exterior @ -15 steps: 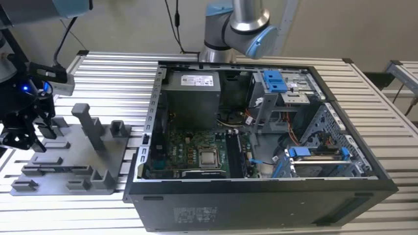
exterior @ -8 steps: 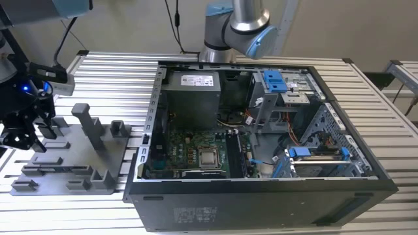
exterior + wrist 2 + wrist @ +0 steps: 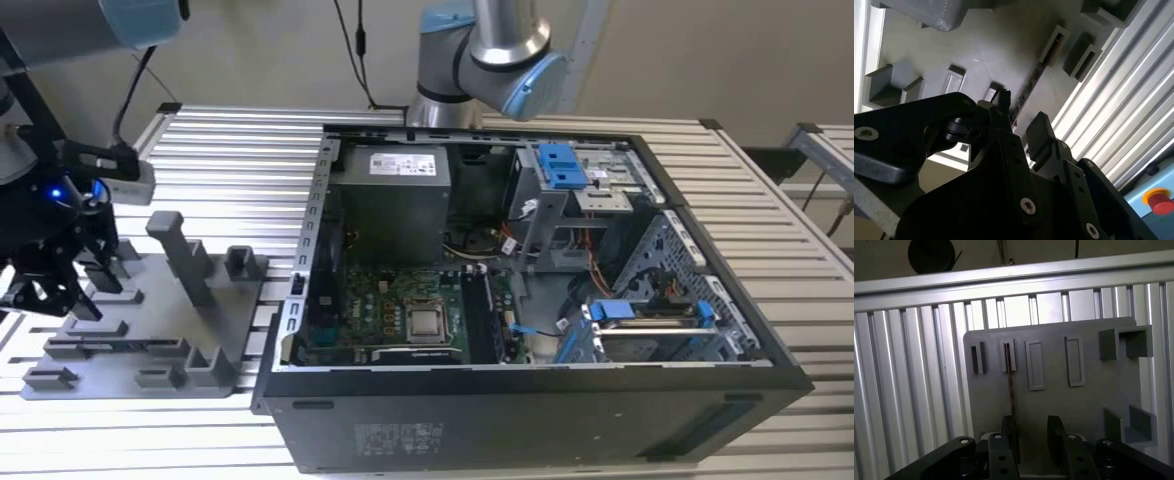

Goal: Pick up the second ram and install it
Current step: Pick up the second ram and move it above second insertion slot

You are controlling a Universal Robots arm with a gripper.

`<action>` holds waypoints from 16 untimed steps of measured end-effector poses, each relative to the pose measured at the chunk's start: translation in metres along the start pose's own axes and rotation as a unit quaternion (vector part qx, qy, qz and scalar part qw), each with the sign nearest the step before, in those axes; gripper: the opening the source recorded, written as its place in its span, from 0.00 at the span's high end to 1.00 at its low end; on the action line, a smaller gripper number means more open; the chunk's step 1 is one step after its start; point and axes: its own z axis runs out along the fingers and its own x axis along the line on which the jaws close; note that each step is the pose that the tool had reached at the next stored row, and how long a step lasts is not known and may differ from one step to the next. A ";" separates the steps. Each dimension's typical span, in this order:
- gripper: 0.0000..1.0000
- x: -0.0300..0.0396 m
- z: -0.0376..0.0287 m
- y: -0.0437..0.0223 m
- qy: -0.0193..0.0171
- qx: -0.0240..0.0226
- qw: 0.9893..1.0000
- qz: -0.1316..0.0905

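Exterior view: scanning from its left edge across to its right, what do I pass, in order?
Claw → grey tray → motherboard inside the open computer case → blue-latched drive cage.

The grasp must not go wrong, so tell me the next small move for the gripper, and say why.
Probably a small sideways shift to centre the gap on the second ram. In the first wrist view the gripper is open over the grey tray, and the ram, standing on edge in the tray, lines up with one finger rather than mid-gap.
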 end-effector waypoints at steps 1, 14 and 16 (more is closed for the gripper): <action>0.58 0.0006 0.0019 -0.0001 0.000 0.000 1.000 0.000; 0.58 0.0034 0.0239 0.0015 0.000 0.000 1.000 -0.011; 0.58 0.0035 0.0263 0.0015 0.000 0.000 1.000 -0.016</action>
